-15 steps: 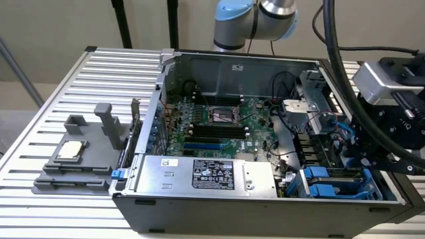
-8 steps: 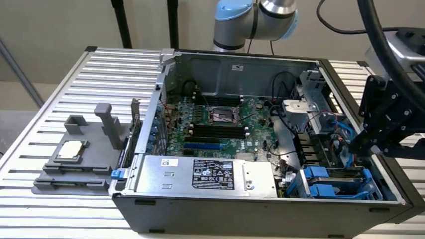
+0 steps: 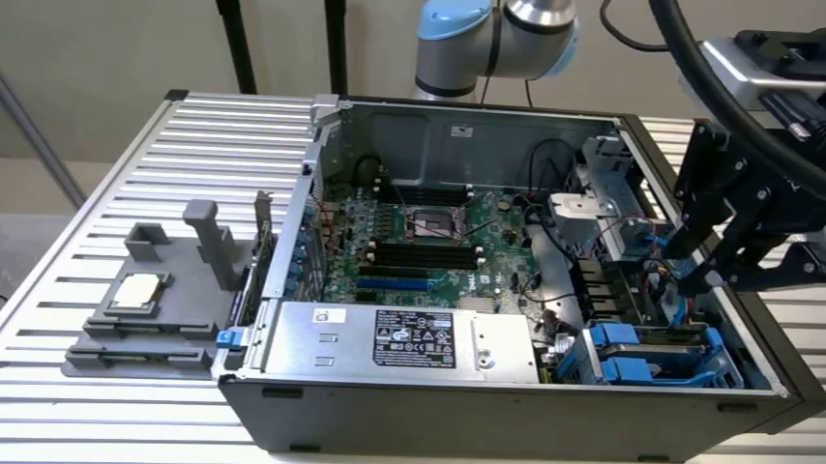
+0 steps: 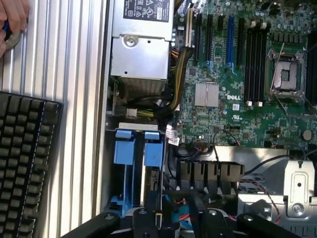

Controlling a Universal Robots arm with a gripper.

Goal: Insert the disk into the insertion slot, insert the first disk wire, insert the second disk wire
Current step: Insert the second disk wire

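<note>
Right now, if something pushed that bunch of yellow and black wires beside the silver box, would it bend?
Probably yes. The wire bunch curves loosely from the silver box toward the green board, so it looks floppy. Its ends seem fastened, so it would likely spring back rather than slide away. Thin strands suggest it's light.

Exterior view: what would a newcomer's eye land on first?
The open computer case dominates, its green motherboard in the middle and a silver box with a black label at the front. At the exterior view's right, the black gripper hangs over the bright blue drive bay.
</note>
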